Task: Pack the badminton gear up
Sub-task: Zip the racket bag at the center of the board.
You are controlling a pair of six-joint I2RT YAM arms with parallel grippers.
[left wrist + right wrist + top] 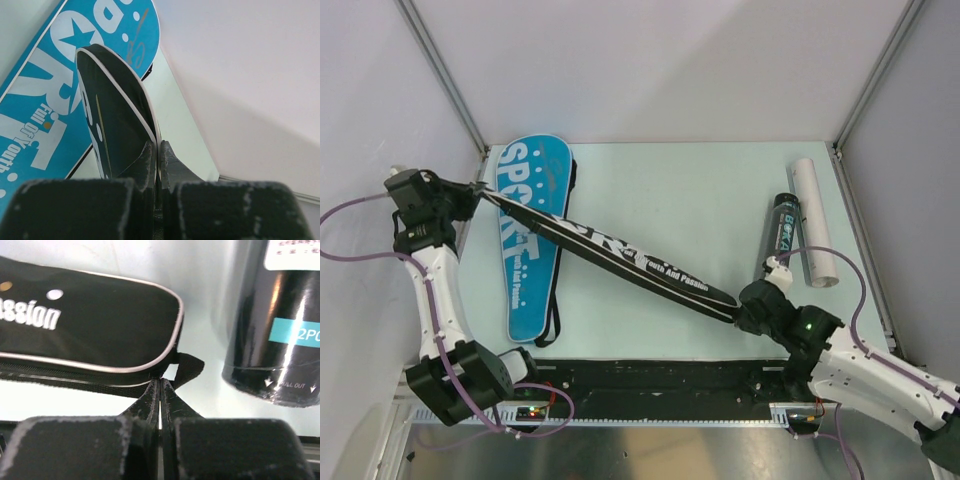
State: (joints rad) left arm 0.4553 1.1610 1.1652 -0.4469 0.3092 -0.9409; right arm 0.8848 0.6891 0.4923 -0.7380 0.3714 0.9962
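Observation:
A black "SPORT" racket bag [610,250] stretches in the air from upper left to lower right, turned on edge. My left gripper [470,190] is shut on its wide end [117,110]. My right gripper [745,312] is shut at the bag's narrow end [90,335], beside its strap loop [187,367]. A blue "SPORT" racket bag [528,235] lies flat on the table under the black one and shows in the left wrist view [45,95]. A black shuttle tube [782,235] and a white shuttle tube [815,222] lie at the right. Rackets and shuttlecocks are out of view.
The black tube [280,325] lies close to the right of my right gripper. Metal frame posts and white walls stand round the pale green table [670,190]. A black rail [650,385] runs along the near edge.

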